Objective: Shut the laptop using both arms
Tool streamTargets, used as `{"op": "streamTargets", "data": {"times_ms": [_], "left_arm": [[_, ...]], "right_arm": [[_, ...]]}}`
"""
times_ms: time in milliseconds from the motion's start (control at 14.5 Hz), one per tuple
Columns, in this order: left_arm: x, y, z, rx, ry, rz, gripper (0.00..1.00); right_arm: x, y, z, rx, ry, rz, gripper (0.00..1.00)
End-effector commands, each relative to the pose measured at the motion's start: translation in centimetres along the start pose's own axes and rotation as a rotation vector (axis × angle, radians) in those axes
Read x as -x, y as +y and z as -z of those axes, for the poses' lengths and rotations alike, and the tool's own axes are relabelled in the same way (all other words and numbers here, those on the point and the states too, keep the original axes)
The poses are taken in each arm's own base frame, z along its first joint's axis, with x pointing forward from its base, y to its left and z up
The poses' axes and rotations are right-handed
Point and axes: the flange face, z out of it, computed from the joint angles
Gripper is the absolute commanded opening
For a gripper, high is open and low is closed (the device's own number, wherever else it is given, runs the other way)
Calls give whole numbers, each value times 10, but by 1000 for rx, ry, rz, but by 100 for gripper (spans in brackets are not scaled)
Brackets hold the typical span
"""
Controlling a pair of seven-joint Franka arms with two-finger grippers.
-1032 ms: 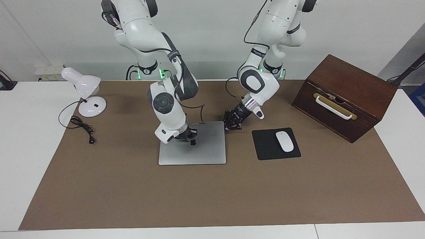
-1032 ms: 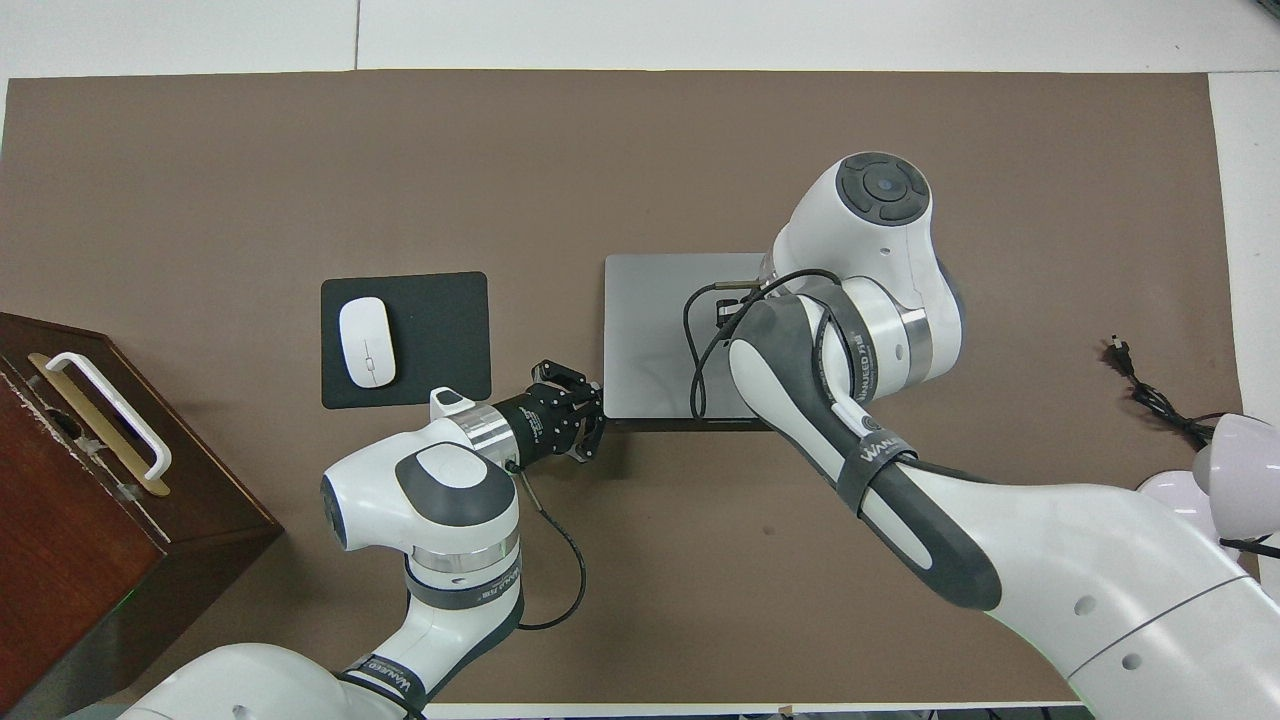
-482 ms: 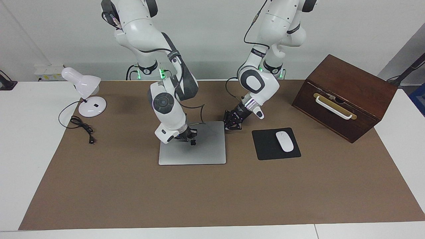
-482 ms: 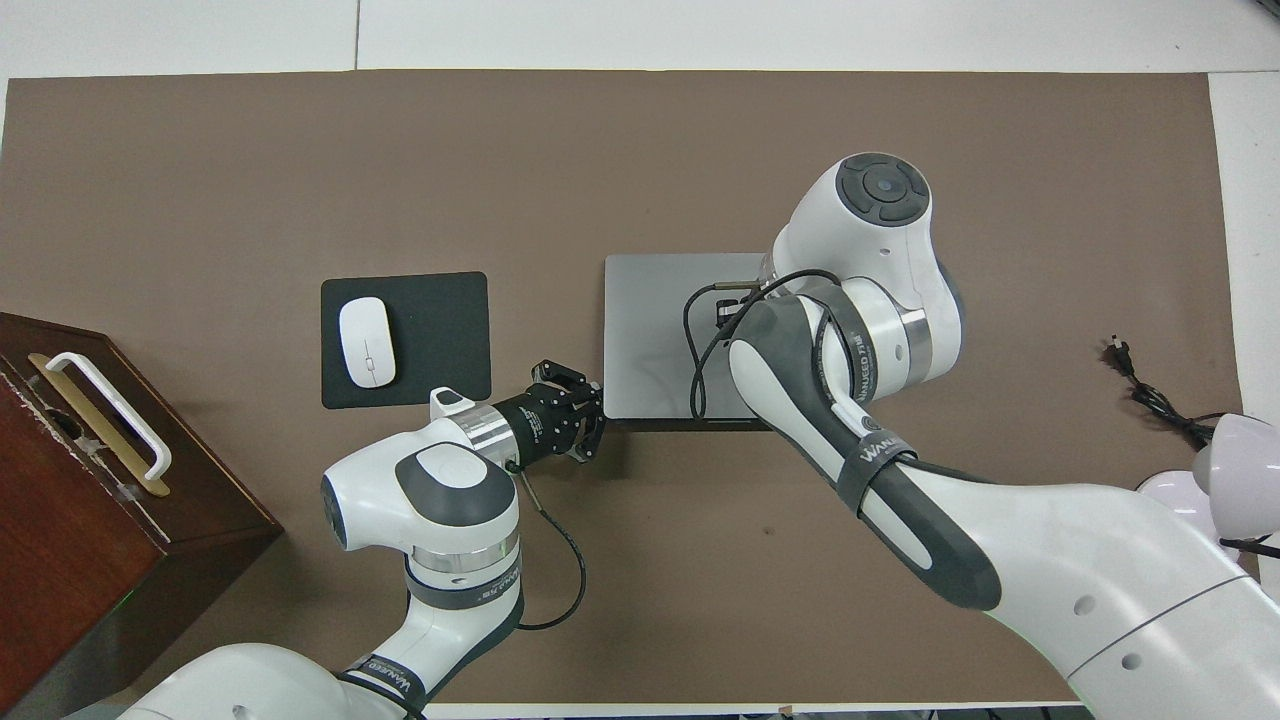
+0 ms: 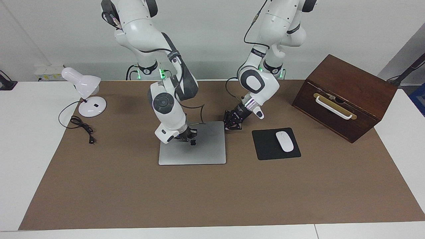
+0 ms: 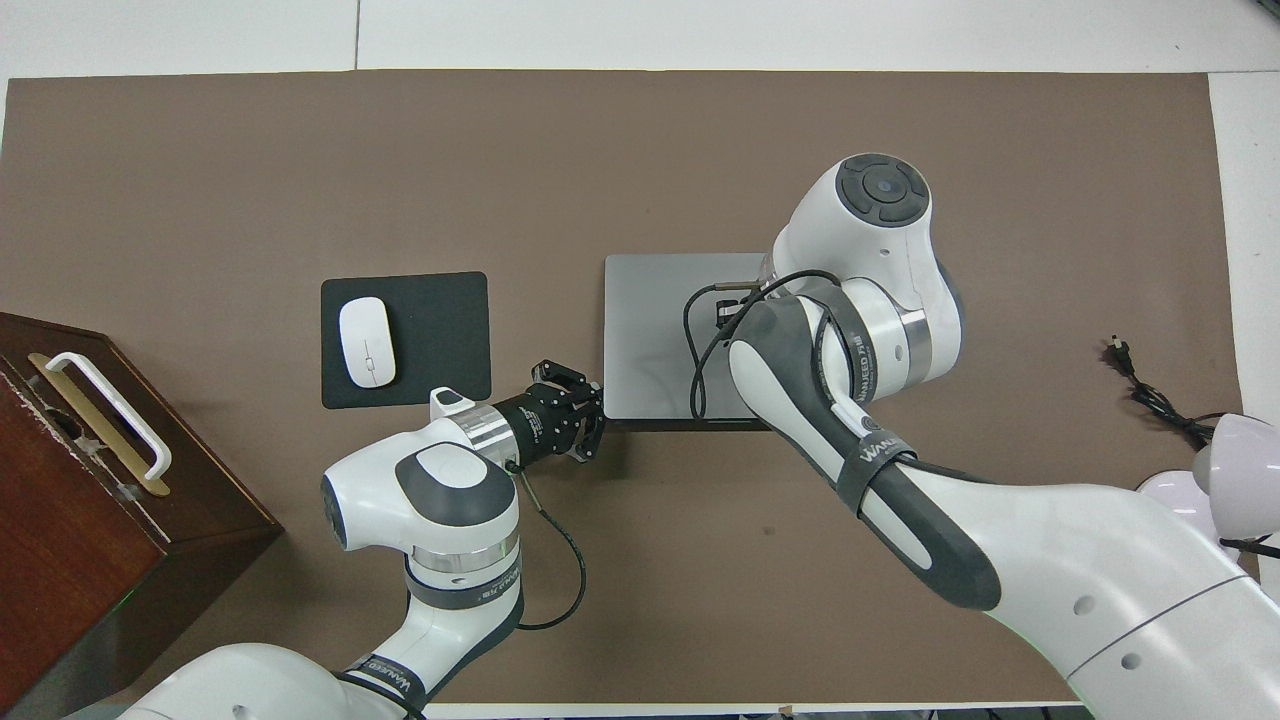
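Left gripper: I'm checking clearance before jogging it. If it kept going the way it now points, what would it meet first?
Most likely the laptop: the left gripper, shut, points at the closed laptop's corner nearest the robots and looks almost against it, though contact is unclear.

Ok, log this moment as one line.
laptop: lid down flat | right claw: shut, on lid | left claw: shut, at laptop's corner nearest the robots

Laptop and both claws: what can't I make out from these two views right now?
- Right claw: in the overhead view the right arm's wrist covers it and part of the laptop.
- Contact: the facing view shows the right claw low over the lid, but not whether it presses.
- Left claw: at the laptop's corner nearest the robots; touching or just beside, unclear in both views.
- Lamp: cut off by the overhead view's edge.
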Motion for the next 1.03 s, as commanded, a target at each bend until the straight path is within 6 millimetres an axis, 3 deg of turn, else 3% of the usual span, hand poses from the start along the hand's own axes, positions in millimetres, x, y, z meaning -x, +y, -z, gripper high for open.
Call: {"op": "streamTargets", "data": {"times_ms": [0, 413, 963], "left_arm": [[-36, 10, -9, 19, 67, 14, 0], [-35, 11, -8, 20, 64, 14, 0], [-34, 28, 2, 36, 24, 32, 0]], "right_arm": [[6, 2, 3, -27, 8, -2, 0], [7, 5, 13, -27, 7, -3, 0], [10, 7, 25, -29, 15, -4, 0]]}}
